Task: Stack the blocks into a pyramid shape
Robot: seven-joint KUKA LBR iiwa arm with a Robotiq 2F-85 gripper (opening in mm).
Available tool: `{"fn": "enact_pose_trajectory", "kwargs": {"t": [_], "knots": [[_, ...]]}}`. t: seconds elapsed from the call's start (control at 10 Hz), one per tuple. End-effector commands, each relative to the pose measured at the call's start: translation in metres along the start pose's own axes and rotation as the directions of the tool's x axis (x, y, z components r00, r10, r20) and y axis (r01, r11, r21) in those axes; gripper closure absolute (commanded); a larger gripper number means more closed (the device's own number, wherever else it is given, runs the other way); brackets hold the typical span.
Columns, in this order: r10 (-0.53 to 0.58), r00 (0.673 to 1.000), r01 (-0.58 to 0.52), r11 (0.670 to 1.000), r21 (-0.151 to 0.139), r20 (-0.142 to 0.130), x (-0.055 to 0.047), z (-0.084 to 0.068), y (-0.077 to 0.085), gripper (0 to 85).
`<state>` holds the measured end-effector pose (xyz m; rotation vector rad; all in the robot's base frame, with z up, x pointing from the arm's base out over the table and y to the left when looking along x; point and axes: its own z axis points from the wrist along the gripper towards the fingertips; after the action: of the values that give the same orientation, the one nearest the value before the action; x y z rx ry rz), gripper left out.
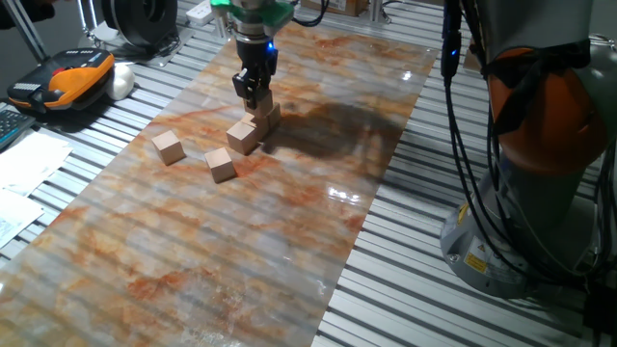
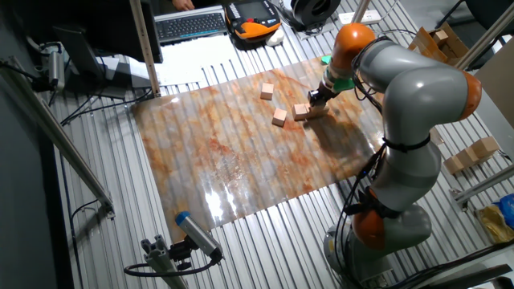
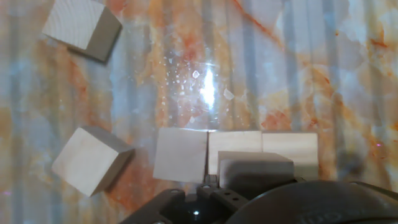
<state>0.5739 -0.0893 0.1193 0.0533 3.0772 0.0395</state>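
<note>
Marbled orange-and-grey sheet [image 1: 289, 251] covers my slatted workbench, and all the work sits near its far end.

Three blocks form a row [image 3: 236, 152], sides touching, which I read as the pyramid's base. A fourth cube, the held block [image 3: 255, 169], sits over that row, over the joint between its middle and one end cube; that is where a second tier belongs, bridging two below. The gripper [image 1: 254, 87] stands upright over the row, and from the fixed views its jaws appear clamped on that cube, though the hand view hides the fingertips. I judge this as placement, release not yet made.

All cubes are alike: pale tan bare wood, crisp edges, faint grain.

Two loose ones lie beside the row, apart from it and from each other: the near block [image 1: 220, 165] close to the row's end, the far block [image 1: 168, 146] further out. Both are twisted askew to the row.

Beyond the sheet, past the row, an orange handset [image 1: 72, 79] rests on the slats.
</note>
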Motion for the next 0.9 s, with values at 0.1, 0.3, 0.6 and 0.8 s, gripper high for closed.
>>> {"fn": "enact_pose_trajectory", "kwargs": {"t": [0.1, 0.3, 0.6, 0.8], "knots": [[-0.001, 1.0, 0.001, 1.0, 0.013, -0.005, -0.003, 0.001, 0.001, 85.0], [-0.014, 1.0, 0.015, 1.0, 0.027, -0.026, -0.007, 0.0, 0.0, 85.0], [-0.021, 0.999, 0.022, 1.0, 0.016, -0.036, -0.017, 0.001, -0.003, 85.0], [-0.024, 0.999, 0.025, 1.0, 0.016, -0.037, -0.017, 0.002, -0.005, 85.0]]}}
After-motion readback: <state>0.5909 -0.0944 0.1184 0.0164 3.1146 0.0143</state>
